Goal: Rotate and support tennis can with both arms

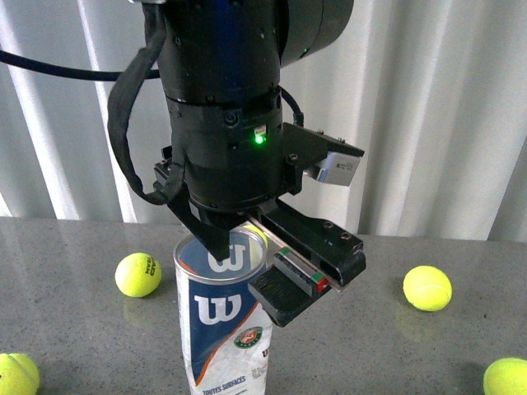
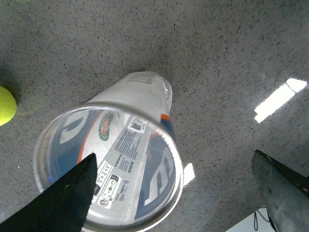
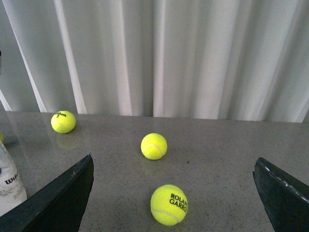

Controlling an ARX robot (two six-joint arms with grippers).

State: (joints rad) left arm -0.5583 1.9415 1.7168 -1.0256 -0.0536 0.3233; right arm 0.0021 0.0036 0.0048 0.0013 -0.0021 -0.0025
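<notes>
Grey speckled tabletop (image 1: 74, 329), white pleated curtain (image 1: 428, 107) behind.

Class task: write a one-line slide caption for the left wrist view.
Open left gripper poised over the upright, empty tennis can on the grey table.

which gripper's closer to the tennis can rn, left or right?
Left. The left gripper is right over the tennis can, jaws open, one finger at its open rim. The right gripper is off to the side with jaws open; its view catches just the can's edge.
</notes>
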